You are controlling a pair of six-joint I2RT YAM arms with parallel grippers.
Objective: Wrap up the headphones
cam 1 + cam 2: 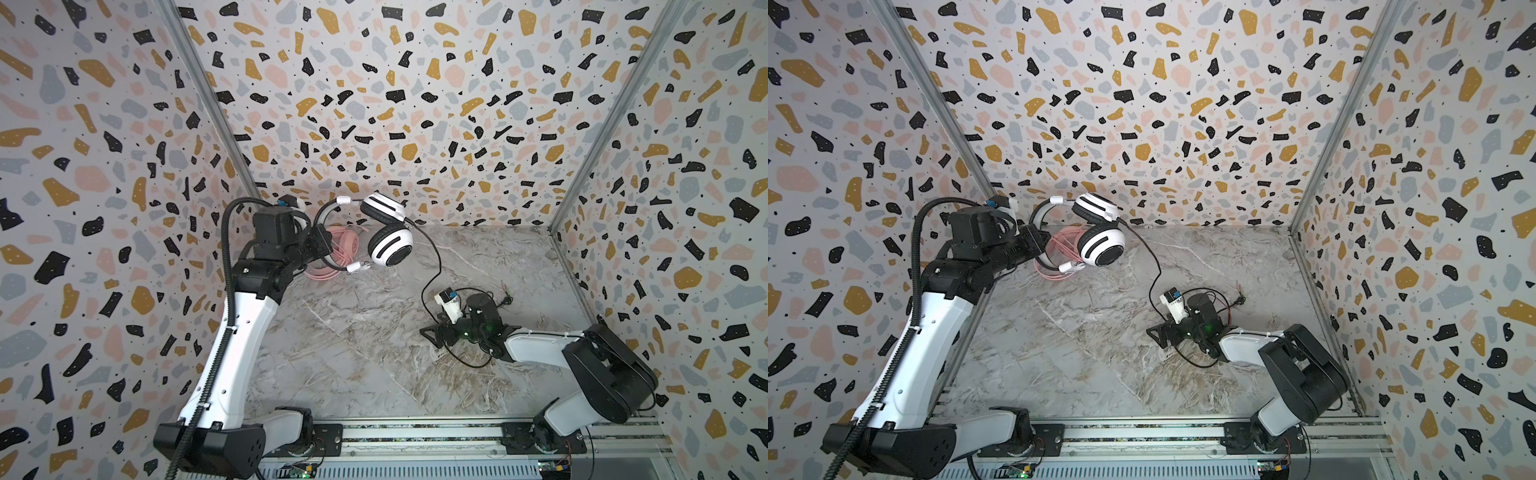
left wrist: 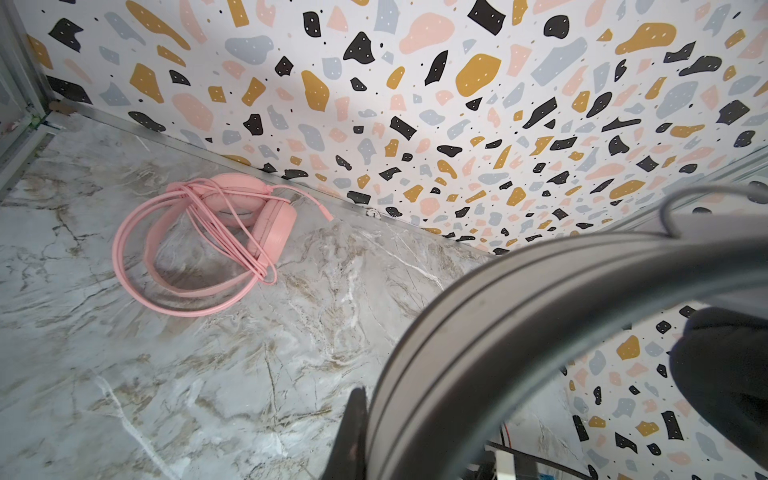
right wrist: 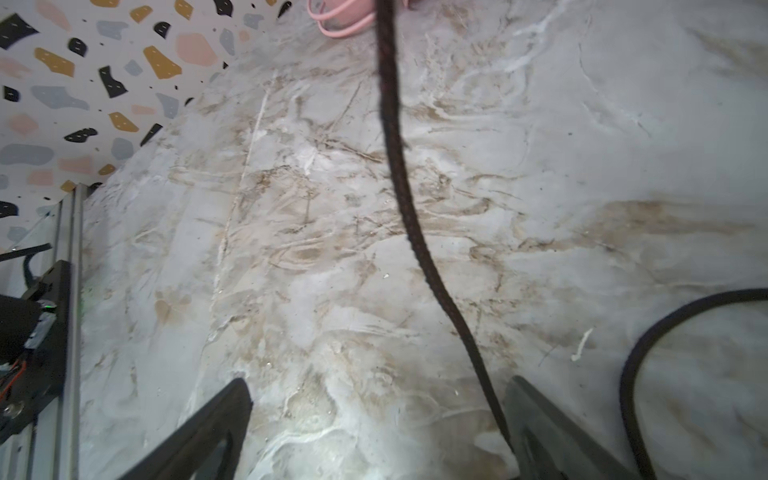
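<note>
left fingers (image 2: pixel 352 432) clamping shut on the band of the white headphones (image 1: pixel 390 245), holding them up above the desk (image 1: pixel 353 365), right fingers (image 3: pixel 208 428) standing wide open low over it, black cable (image 3: pixel 399 174) running loose between them, pink headphones (image 2: pixel 270 228) lying at the desk's back edge

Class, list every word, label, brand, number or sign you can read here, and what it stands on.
None can be read.
White, black-striped over-ear headphones: no lettering shows.
Pink over-ear headphones: no lettering shows.
Blue patch on the right arm's white wrist camera: too small to read.
</note>
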